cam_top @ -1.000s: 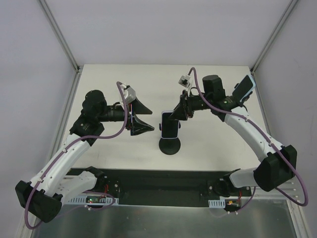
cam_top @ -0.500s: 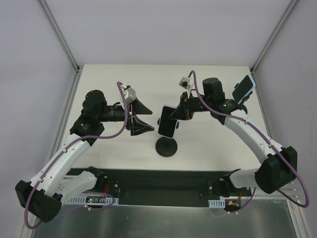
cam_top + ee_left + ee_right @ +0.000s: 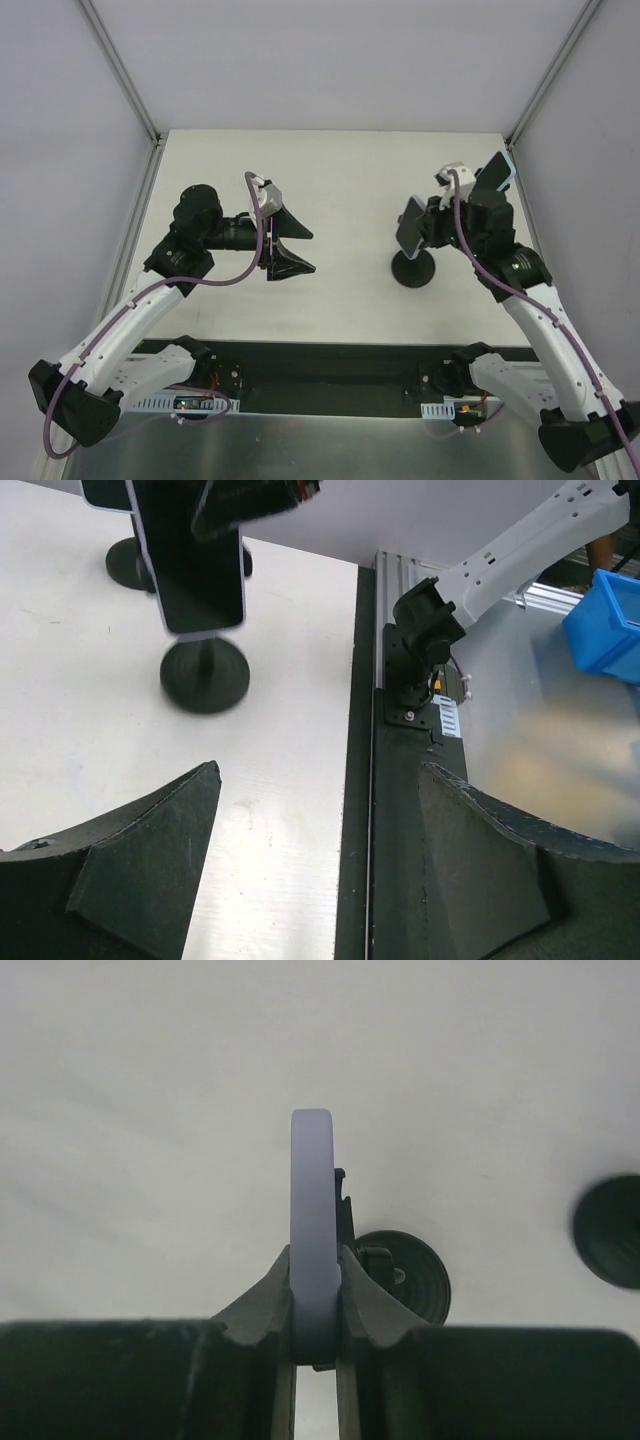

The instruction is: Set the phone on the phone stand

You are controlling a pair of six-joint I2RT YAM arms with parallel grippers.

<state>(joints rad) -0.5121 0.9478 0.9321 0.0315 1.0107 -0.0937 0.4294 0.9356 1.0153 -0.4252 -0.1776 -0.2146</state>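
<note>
My right end effector [image 3: 314,1265] is clamped on the lavender-edged black phone [image 3: 312,1190], holding it above the white desk [image 3: 340,170] with its long axis roughly upright. The black round-based phone stand [image 3: 408,1278] sits directly beneath and just behind the phone. I cannot tell whether the phone is already seated on the stand's head, but I judge the coming move to be a sideways carry of phone and stand to the right. This arm is the nearer one; my left end effector [image 3: 318,770] hangs well apart, fingers spread wide and holding nothing.
</note>
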